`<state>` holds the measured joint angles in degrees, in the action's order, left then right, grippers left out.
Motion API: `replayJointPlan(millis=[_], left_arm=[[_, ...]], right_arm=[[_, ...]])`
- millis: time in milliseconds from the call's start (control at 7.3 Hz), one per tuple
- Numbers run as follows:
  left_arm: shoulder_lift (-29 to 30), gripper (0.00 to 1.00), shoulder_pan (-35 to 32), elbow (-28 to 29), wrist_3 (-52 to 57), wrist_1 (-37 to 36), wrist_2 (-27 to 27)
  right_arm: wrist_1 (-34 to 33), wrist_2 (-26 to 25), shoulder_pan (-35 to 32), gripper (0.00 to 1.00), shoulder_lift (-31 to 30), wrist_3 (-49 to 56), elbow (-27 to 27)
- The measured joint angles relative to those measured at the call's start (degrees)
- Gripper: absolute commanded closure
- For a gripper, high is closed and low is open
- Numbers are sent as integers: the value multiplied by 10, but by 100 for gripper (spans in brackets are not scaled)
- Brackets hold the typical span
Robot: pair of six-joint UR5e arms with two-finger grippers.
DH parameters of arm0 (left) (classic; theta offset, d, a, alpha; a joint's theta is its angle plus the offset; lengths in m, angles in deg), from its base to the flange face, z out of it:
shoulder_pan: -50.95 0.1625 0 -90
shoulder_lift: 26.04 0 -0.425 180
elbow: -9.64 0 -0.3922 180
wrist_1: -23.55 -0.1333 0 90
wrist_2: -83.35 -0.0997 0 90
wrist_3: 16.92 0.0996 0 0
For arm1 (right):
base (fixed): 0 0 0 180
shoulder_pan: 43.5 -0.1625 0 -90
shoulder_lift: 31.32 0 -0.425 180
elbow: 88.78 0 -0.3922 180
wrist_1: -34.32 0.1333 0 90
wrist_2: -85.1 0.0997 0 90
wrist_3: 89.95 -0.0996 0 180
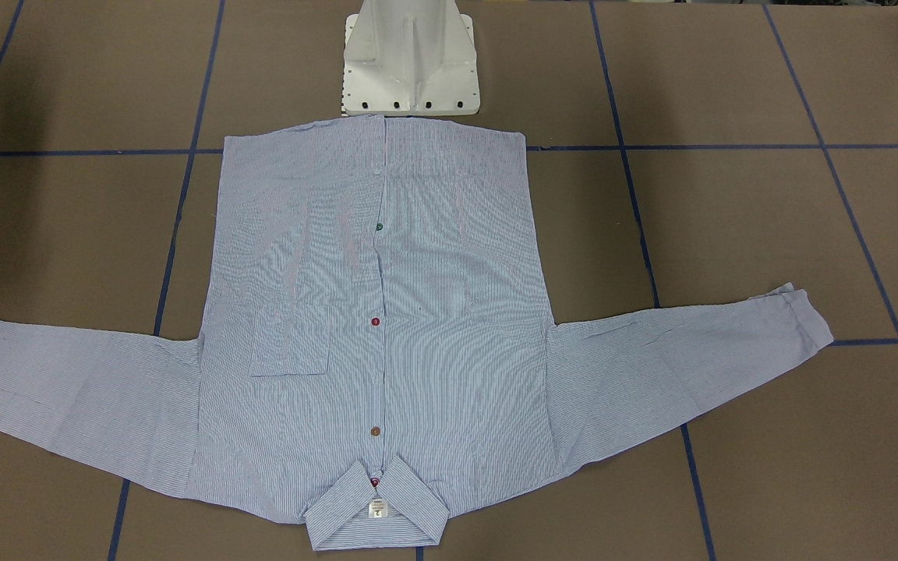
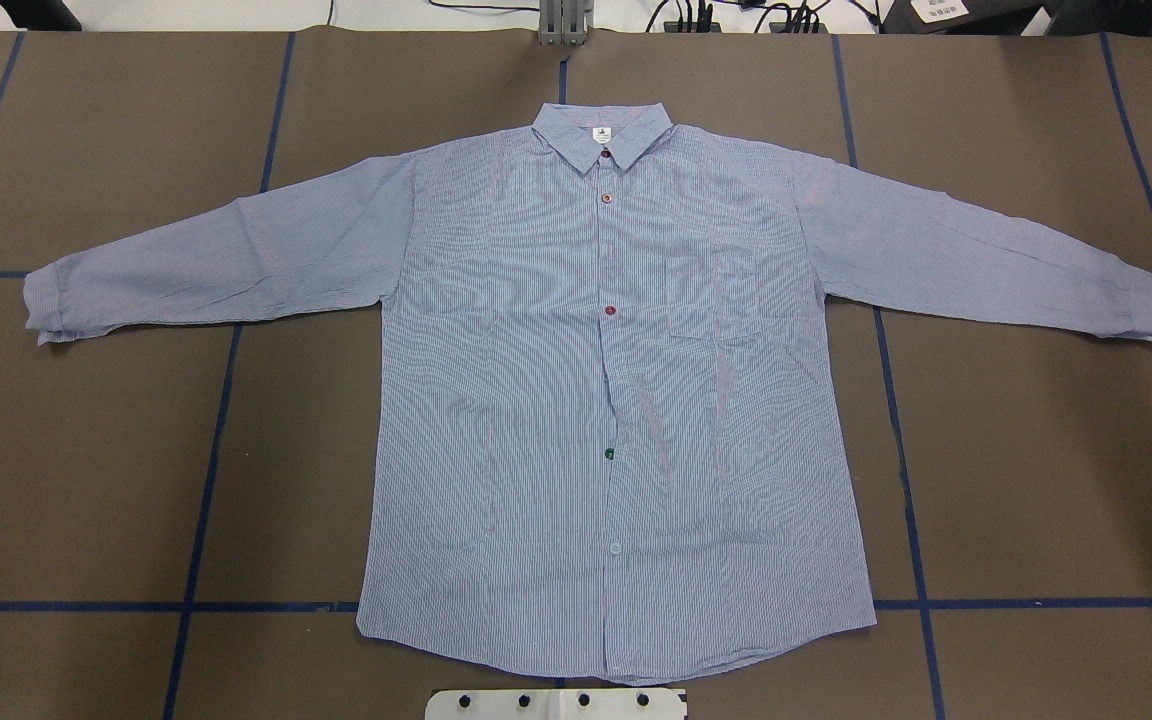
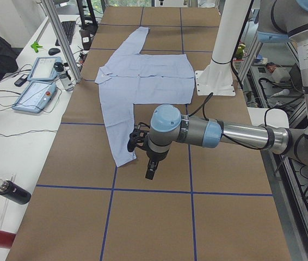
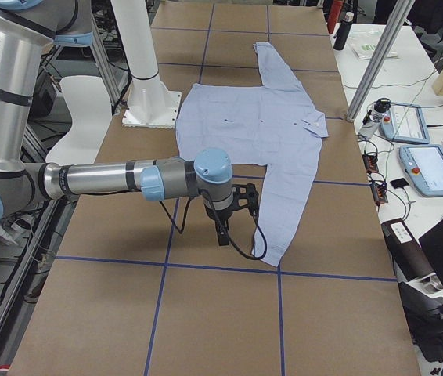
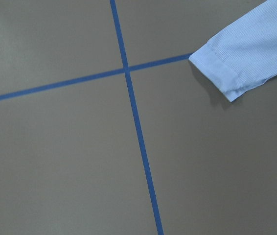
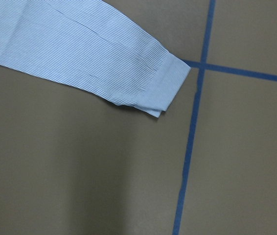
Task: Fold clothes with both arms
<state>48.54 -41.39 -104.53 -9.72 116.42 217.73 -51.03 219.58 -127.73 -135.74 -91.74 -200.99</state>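
Shirt (image 2: 616,400) lies flat on the brown bench (image 2: 86,480), front up and buttoned. Collar (image 2: 601,135) is on the far side from the robot, hem just beside the white pedestal base (image 1: 410,62). Chest pocket (image 2: 711,295) shows; red and green buttons run down the placket. Both sleeves are spread out sideways, each cuff near a blue tape line (image 5: 133,122). L arm (image 3: 241,135) reaches out over the bench, wrist pointing down near the L-side cuff (image 5: 221,73), not touching cloth. R arm (image 4: 104,178) does the same by the R-side cuff (image 6: 165,85). L jaws and R jaws show only in the side views, so can't tell if released or clenched; neither wrist cam shows them, just cuff, bench and tape.
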Motion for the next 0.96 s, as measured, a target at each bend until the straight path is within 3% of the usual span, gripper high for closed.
replayJointPlan(millis=[411,822,959], left_arm=[[58,0,1,32,-5,56,-2],[67,0,2,42,-5,68,0],[66,0,2,43,-4,69,1]], right_arm=[[63,-9,52,1,94,7,67],[282,-24,71,4,109,74,220],[325,-26,74,6,105,93,249]])
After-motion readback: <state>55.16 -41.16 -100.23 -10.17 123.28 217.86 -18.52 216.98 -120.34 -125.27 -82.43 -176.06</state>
